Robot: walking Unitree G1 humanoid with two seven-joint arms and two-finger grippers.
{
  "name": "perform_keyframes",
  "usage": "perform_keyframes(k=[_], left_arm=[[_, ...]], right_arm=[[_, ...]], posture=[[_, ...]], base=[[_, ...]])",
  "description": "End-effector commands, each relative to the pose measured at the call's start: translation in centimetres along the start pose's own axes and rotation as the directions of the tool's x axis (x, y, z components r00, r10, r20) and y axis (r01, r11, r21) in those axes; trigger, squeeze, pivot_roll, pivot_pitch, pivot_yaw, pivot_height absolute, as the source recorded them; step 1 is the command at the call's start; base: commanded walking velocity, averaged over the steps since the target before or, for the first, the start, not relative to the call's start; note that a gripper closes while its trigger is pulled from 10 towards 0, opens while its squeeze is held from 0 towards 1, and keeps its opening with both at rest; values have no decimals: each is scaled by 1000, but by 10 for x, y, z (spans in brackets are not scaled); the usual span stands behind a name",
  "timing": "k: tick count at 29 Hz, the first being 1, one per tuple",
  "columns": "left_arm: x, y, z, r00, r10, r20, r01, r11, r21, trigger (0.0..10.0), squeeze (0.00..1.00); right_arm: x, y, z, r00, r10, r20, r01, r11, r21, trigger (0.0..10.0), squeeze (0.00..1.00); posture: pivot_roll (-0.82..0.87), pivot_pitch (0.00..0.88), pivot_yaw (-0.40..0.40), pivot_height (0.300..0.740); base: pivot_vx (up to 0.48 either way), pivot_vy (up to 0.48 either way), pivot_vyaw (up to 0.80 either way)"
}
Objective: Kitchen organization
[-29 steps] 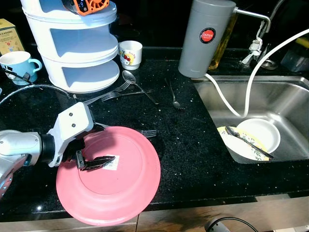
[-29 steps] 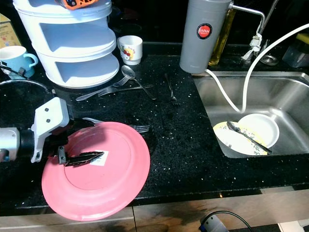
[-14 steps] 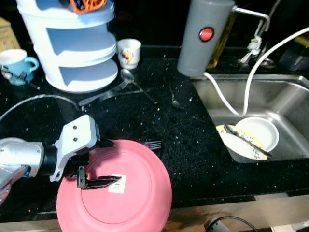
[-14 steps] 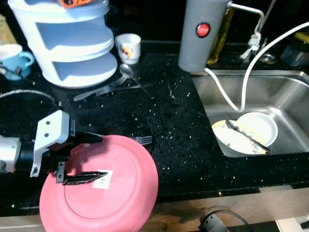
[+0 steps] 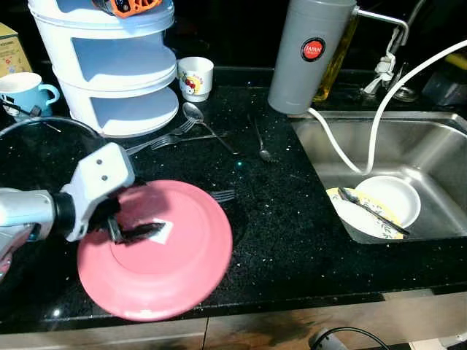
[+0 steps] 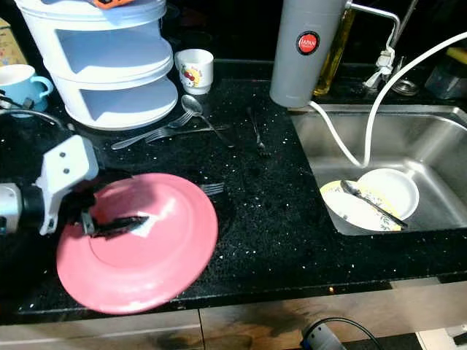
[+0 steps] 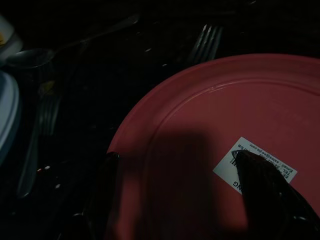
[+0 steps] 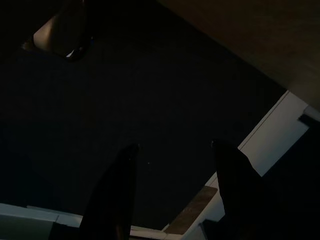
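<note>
Pink plate [image 5: 164, 270], round, with a white label near its middle, sits tilted at the black countertop's [image 5: 284, 211] front edge, seemingly raised on its left rim, which the left gripper [image 5: 124, 230] pinches.

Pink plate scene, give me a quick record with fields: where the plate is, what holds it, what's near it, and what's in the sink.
plate: pink plate, on the black counter at its front edge
held by: left gripper, shut on the plate's rim, one finger across its sticker
right gripper: hangs idle, open
nearby: fork at the plate's far edge; white rack behind
sink: white bowl, spoon
</note>
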State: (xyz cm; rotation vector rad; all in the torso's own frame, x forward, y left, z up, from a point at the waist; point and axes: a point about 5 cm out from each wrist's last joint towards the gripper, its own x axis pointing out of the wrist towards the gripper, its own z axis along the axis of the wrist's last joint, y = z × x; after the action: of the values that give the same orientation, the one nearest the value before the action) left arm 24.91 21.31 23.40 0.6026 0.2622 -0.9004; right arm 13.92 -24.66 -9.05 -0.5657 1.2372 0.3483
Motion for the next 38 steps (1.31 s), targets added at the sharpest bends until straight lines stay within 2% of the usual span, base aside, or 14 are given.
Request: perform_keyframes(k=[1,5,9,10,12,14,23,28,30,33,38], left_arm=[[4,0,-4,1000,4,0,-4,1000,-19,10000,0],[3,-6,5,997,-44,59,45,999,-12,10000,0],[5,-27,16,971,-193,142,197,980,-17,10000,0],[6,-35,17,959,-240,150,246,969,-18,10000,0],[7,-40,17,950,-271,156,277,961,-20,10000,0],[8,-47,12,940,-320,118,326,945,-29,10000,0],[6,-45,2,945,-320,60,323,945,-47,10000,0],[5,-53,3,926,-374,61,377,924,-57,10000,0],[3,-65,5,886,-458,73,462,885,-62,10000,0],[3,-70,5,868,-490,73,495,867,-61,10000,0],[3,-72,5,864,-498,72,503,862,-61,10000,0]], right_arm=[[0,2,-2,1000,6,-8,-6,1000,0,10000,0],[0,2,-2,1000,5,-7,-5,1000,1,10000,0],[0,2,-2,1000,7,-7,-7,1000,-1,10000,0],[0,2,-2,1000,6,-7,-6,1000,-1,10000,0],[0,2,-1,1000,6,-7,-6,1000,-1,10000,0],[0,2,-1,1000,6,-7,-6,1000,-1,10000,0],[0,2,-1,1000,4,-7,-4,1000,1,10000,0],[0,2,-1,1000,2,-8,-2,1000,0,10000,0],[0,2,-1,1000,0,-8,0,1000,0,10000,0],[0,2,-1,1000,-1,-7,1,1000,-2,10000,0],[0,2,-1,1000,-3,-7,3,1000,-4,10000,0]], posture=[[0,33,-57,740],[2,33,-58,740],[4,34,-58,740],[3,34,-58,740],[3,34,-58,740],[2,34,-56,740],[0,33,-54,740],[-2,32,-53,740],[-3,31,-52,740],[-3,31,-52,740],[-4,28,-50,740]], base=[[0,0,0],[0,0,0],[0,0,0],[0,0,0],[0,0,0],[0,0,0],[0,0,0],[0,0,0],[0,0,0],[0,0,0],[0,0,0]])
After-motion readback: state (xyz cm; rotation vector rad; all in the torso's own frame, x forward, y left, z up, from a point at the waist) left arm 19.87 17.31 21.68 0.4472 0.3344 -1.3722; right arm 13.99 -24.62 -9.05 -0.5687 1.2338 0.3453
